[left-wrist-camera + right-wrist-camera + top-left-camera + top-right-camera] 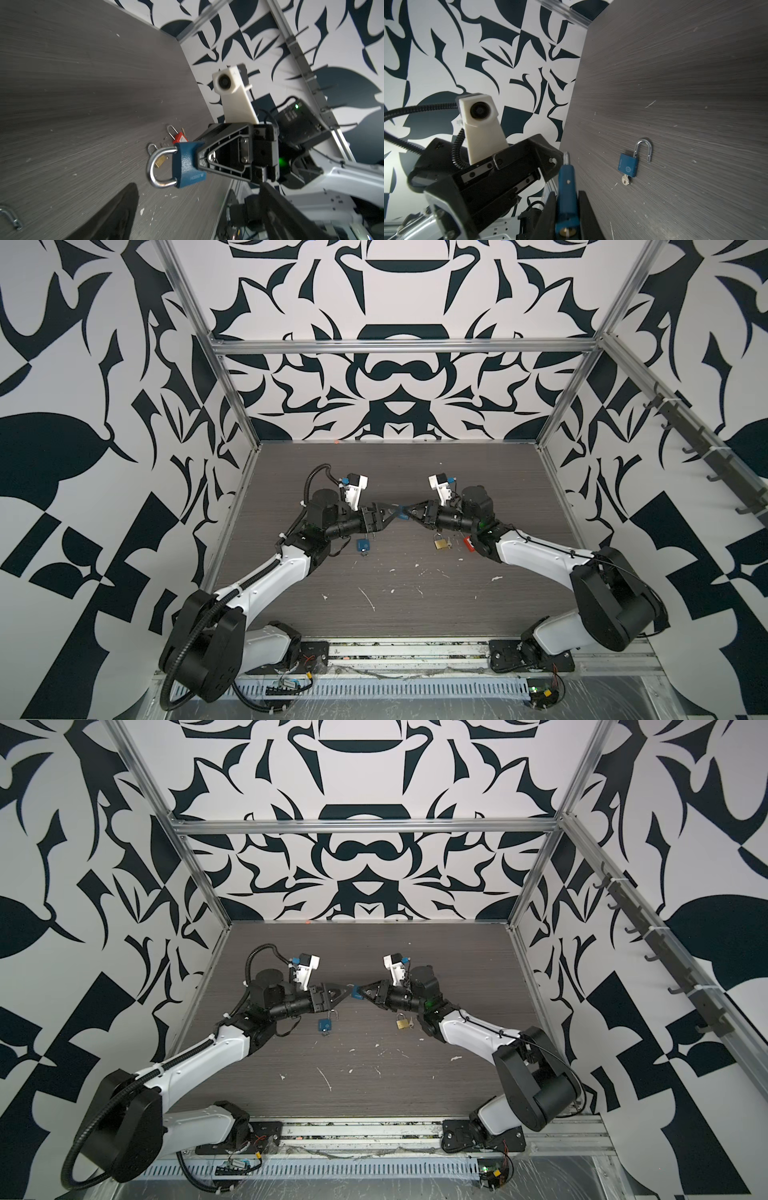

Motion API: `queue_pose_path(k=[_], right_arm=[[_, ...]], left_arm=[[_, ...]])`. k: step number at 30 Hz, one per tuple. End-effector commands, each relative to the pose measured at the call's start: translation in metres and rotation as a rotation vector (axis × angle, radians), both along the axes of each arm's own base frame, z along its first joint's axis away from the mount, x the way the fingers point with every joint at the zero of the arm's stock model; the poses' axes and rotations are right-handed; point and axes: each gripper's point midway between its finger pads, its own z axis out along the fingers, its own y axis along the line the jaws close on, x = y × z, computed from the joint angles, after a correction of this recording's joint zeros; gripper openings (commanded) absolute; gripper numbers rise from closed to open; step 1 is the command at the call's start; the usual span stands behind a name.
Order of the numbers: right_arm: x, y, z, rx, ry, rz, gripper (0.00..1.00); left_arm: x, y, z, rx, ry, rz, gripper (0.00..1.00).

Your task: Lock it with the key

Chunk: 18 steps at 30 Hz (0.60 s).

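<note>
A dark grey wood-grain tabletop [415, 472] forms the floor of the cell. Its near half is strewn with white flecks and one long white streak [368, 600]. A tiny orange speck [336, 442] sits at the far edge, left of middle. Black-and-white patterned walls [399, 398] stand on the left, far and right sides, behind an aluminium frame [399, 346]. A rail of dark hooks [715, 456] runs along the right wall. A slotted cable duct [374, 691] lies along the near edge.
</note>
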Motion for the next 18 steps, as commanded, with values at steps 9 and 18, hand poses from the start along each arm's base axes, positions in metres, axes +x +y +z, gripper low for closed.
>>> queue_pose_path(k=[9,18], right_arm=[[0.008,-0.027,0.044,0.062,-0.099,-0.175,0.0],[-0.005,-0.026,0.067,0.151,-0.124,-0.136,0.0]], left_arm=[[-0.005,0.018,-0.001,-0.028,-0.064,0.077,0.93],[0.002,0.006,0.013,-0.284,-0.043,0.047,0.88]])
